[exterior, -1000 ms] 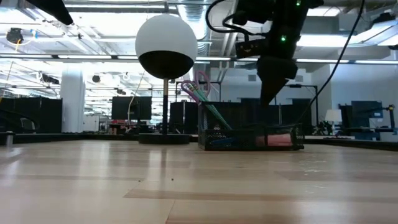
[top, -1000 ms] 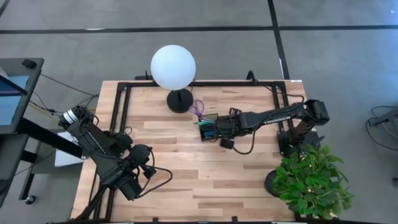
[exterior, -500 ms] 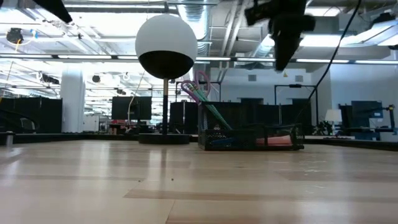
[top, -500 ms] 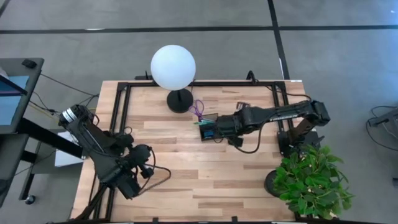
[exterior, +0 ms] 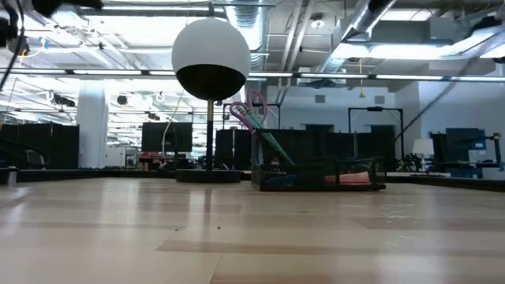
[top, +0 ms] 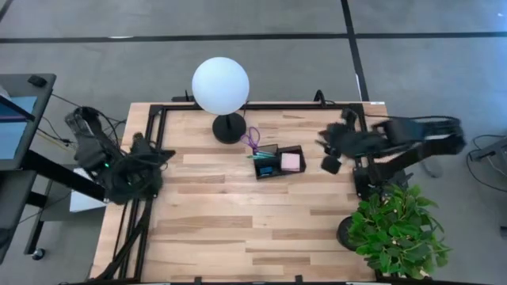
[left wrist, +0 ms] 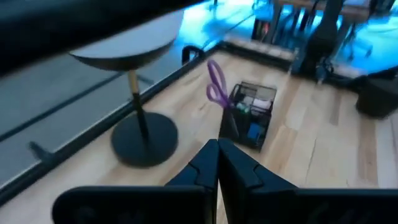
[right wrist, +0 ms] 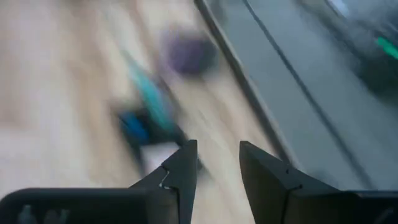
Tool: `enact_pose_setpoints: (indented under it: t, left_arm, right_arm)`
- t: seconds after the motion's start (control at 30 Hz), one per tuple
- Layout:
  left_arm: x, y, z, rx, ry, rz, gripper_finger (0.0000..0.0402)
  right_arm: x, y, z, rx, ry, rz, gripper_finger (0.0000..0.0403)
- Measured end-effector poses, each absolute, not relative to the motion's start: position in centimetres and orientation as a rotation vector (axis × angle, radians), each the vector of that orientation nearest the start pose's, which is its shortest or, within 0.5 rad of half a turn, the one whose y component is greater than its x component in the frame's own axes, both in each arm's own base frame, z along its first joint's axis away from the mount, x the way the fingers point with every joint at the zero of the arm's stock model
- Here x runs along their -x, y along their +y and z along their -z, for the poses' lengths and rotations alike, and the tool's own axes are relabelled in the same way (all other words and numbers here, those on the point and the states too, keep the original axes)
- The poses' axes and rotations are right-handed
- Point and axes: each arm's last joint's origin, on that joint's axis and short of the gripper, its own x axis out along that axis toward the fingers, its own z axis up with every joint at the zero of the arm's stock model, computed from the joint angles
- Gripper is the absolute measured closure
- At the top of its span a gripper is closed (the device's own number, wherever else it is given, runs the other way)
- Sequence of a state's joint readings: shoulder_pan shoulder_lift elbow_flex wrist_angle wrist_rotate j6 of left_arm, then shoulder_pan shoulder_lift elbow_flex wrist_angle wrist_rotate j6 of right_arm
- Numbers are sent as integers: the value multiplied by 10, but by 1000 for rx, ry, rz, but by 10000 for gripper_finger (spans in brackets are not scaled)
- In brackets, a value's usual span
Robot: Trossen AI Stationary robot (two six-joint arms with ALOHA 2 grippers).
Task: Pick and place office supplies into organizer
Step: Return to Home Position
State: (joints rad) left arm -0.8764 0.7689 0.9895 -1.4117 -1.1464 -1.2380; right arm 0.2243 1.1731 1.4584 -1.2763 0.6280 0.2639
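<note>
Right gripper (right wrist: 217,147) spread and empty, left gripper (left wrist: 217,144) pressed together; the organizer (top: 279,149) sits well ahead of both, between them. Inside, the pink sticky-note pad (top: 291,161) looks light and squashy, so pinch its edges; the scissors (top: 252,140) look stiff, best taken by their handles.

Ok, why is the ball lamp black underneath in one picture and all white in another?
Low view: the camera sits at table height, the ceiling lights shine on the top of the lamp, and its underside is a black bowl-shaped part. High view: the camera looks straight down on the lit top, so the ball shows all white.
</note>
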Motion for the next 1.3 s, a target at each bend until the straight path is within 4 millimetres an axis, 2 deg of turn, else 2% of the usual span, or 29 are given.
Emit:
enact_pose_setpoints:
  t: [0.1, 0.17, 0.23, 0.33, 0.43, 0.63, 0.8, 0.9, 1.03, 1.23, 1.3]
  left_arm:
    - [-78, -52, -283, 201, 281, -526, 401]
    - [-82, -57, -259, 265, 243, -497, 401]
    - [-87, -62, -240, 319, 232, -436, 401]
    - [-93, -70, -224, 314, 210, -313, 401]
    - [-97, -71, -223, 239, 154, -196, 401]
    - [-92, -55, -236, 49, 12, 75, 401]
    - [-81, -37, -227, 85, -86, 99, 401]
    - [-79, -34, -208, 103, -112, 134, 401]
    - [-84, -34, -191, 123, -113, 95, 401]
    - [-86, -30, -193, 133, -145, 68, 401]
    - [-86, -29, -194, 119, -156, 72, 401]
  right_arm:
    - [-175, 33, -378, 136, 582, 218, 290]
    - [-172, 37, -350, 116, 447, 81, 290]
    - [-171, 36, -321, 78, 364, 47, 290]
    - [-165, 32, -286, 10, 267, 65, 290]
    - [-159, 29, -266, -40, 130, 58, 290]
    - [-138, 20, -240, -83, 34, 94, 290]
    - [-121, 13, -228, -102, -26, 111, 290]
    - [-116, 12, -217, -107, -16, 112, 290]
    - [-107, 9, -208, -95, 7, 125, 290]
    - [-85, 3, -207, -108, -26, 158, 290]
    - [-84, 2, -206, -113, -47, 161, 290]
